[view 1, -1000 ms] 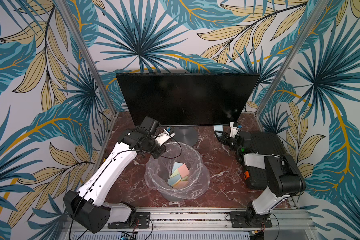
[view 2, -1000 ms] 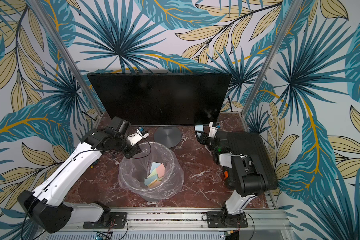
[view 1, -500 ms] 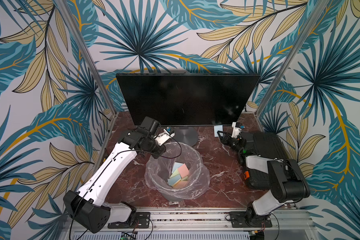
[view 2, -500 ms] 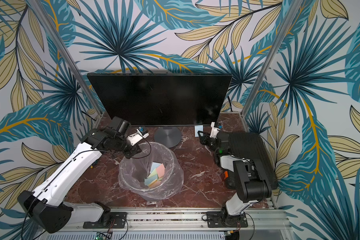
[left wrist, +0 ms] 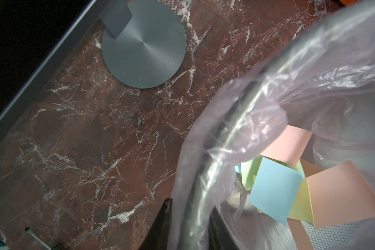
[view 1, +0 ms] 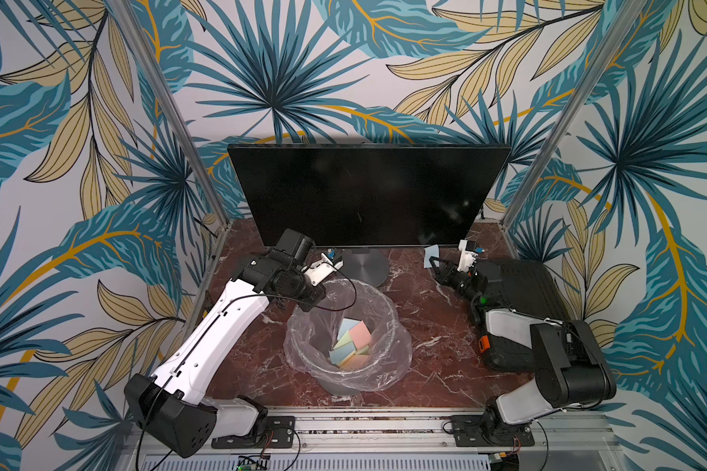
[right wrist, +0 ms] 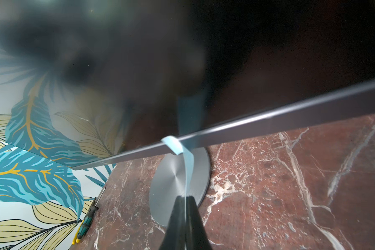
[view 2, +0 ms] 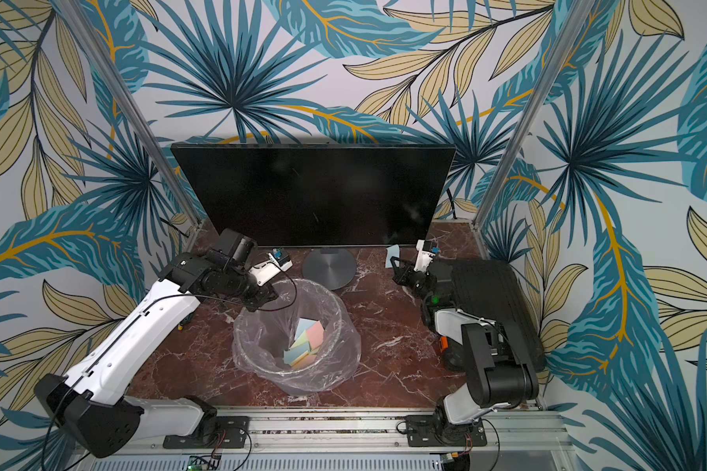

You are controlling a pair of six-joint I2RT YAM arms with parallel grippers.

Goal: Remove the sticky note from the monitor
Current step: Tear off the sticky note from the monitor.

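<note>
Both top views: the monitor (view 1: 364, 195) stands at the back of the counter (view 1: 437, 326), nearly filling the gap between the two frame posts. The blue sticky note (view 1: 430, 256) hangs just under its lower edge near the right-hand corner, with the right hand (view 1: 435, 263) right at it, same in the twin view (view 2: 396, 261). The black case (view 1: 519, 293) boxes that arm in on its outer side, while bare marble shows between it and the bin (view 1: 384, 293) in the middle. The left hand (view 1: 305, 299) sits on the bin's rim on the monitor side. Left wrist view: dark fingers (left wrist: 160, 227) are part open at the plastic-lined rim, with pink, blue and green notes (left wrist: 275, 190) down inside. The round grey base (left wrist: 143, 43) and the screen's bottom edge lie past a stretch of open counter. Right wrist view: the fingers are pressed together on the note's free end (right wrist: 187, 168). Its other end curls up onto the thin lower bezel (right wrist: 268, 123), and a screwdriver (right wrist: 85, 223) lies at the counter's far edge.
</note>
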